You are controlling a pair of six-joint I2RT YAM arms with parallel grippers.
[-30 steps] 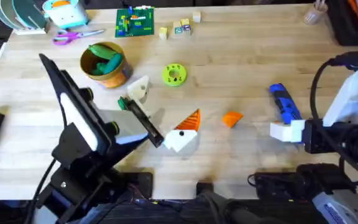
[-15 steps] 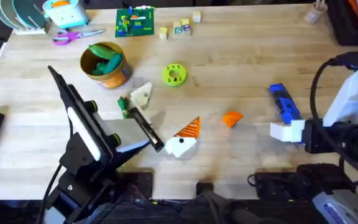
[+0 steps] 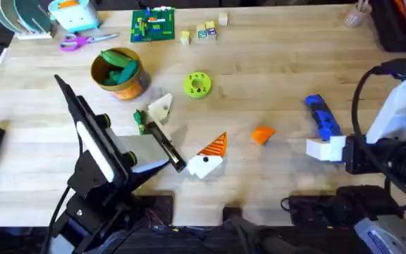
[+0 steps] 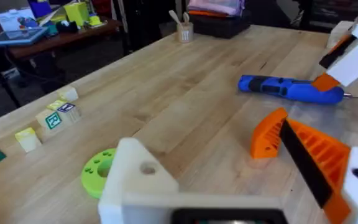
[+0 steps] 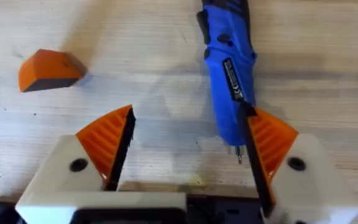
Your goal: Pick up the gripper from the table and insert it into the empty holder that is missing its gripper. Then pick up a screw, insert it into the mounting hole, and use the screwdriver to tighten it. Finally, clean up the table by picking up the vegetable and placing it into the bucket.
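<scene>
The right gripper (image 5: pixel 182 146) was held with jaws spread wide, empty, above the tabletop (image 5: pixel 135 37) beside the screwdriver (image 5: pixel 229 68); the left jaws were open and empty.

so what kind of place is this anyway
Probably a robotics lab or workshop: a wooden workbench with a blue screwdriver, a loose orange gripper tip, and toy blocks and scissors as practice props. More cluttered tables stand behind in the left wrist view.

The bucket (image 3: pixel 119 73) hides little of the green vegetable (image 3: pixel 118 65) inside it.
</scene>
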